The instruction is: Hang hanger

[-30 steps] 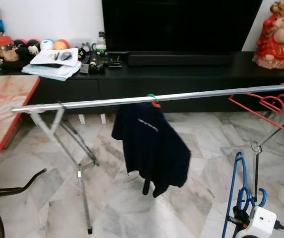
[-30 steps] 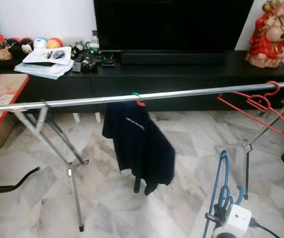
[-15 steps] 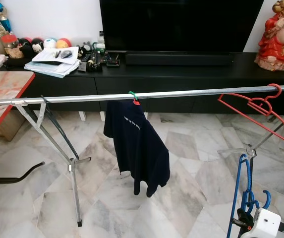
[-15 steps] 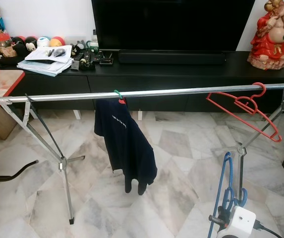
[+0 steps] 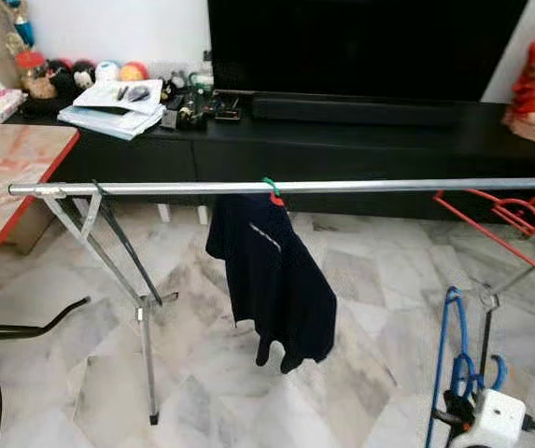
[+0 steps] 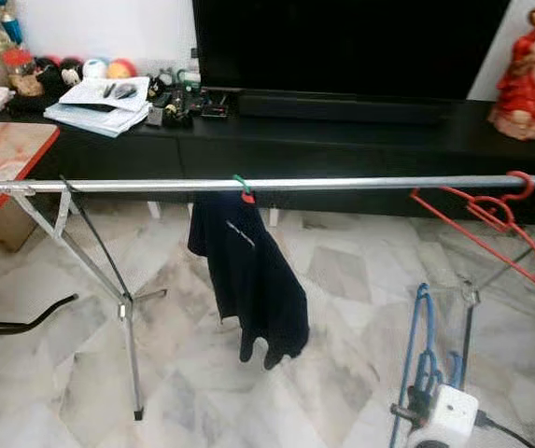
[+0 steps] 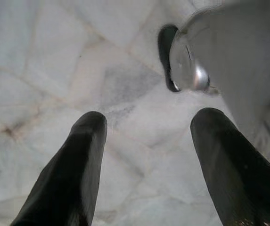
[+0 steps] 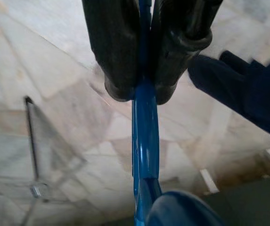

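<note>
Blue plastic hanger [image 5: 454, 359] stands upright at five o'clock, clenched in my right gripper [image 8: 142, 92], with the long horizontal silver metal rail [image 5: 276, 188] up toward twelve; left gripper [image 7: 146, 136] hangs released.

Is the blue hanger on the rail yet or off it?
Off. The right gripper is shut on the blue hanger, in the air well above the floor, well below the rail.

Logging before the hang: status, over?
Right claw shut on blue hanger, in the air. Left claw open, idle. Rail carries dark shirt, red hanger.
</note>
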Motion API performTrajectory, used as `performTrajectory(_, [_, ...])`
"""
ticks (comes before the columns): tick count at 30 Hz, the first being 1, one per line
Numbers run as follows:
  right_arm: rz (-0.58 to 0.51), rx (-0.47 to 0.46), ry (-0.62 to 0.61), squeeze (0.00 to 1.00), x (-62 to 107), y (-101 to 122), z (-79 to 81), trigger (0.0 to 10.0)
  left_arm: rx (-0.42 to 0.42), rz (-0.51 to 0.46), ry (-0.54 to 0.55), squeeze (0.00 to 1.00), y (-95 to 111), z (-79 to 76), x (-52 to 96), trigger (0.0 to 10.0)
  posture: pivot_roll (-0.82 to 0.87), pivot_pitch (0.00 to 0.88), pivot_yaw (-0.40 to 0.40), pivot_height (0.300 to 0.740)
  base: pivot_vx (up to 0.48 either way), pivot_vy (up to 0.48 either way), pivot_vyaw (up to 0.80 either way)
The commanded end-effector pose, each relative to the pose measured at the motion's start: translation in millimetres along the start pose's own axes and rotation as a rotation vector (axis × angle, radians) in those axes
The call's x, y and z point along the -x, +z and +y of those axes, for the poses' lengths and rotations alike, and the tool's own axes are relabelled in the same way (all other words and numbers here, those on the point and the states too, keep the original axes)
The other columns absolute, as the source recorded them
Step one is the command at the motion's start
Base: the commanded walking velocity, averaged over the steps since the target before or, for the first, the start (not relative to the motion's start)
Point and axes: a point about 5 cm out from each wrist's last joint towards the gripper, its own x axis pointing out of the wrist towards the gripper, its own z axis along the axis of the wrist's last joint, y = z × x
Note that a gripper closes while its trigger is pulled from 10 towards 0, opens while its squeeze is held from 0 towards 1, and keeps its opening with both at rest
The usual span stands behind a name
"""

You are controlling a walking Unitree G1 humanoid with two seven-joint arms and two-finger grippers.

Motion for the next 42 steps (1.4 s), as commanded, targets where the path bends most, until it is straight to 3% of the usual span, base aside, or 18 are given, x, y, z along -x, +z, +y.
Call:
performTrajectory(1, [-0.007,0.011,-0.026,0.00,3.0,0.8,-8.8,10.0,-0.005,0.008,-0.010,0.00,-2.2,-3.0,-0.2,10.0,-0.06,0.084,-0.010,0.740,0.382,0.000,0.48])
performTrajectory(11, [-0.018,0.016,-0.015,0.00,3.4,0.7,-7.5,10.0,-0.018,0.010,-0.016,0.00,-2.3,-2.7,-0.1,10.0,-0.08,0.071,0.000,0.740,0.377,0.000,0.00])
performTrajectory(21, [-0.084,0.074,0.046,0.00,-0.4,9.8,-3.3,10.0,-0.031,-0.005,-0.029,0.00,3.0,-2.9,-0.6,10.0,-0.08,0.064,0.010,0.740,0.000,0.000,0.00])
performTrajectory(31, [-0.163,0.070,0.083,0.00,-3.3,17.3,0.3,10.0,-0.047,-0.004,-0.033,0.00,3.8,-3.4,-0.8,10.0,-0.06,0.057,0.013,0.740,0.000,0.000,0.00])
performTrajectory(42, [-0.072,0.111,0.095,0.00,-5.3,10.3,-3.0,10.0,-0.037,-0.006,-0.031,0.00,2.2,-3.5,-0.6,10.0,-0.06,0.069,0.000,0.740,0.000,0.000,0.00])
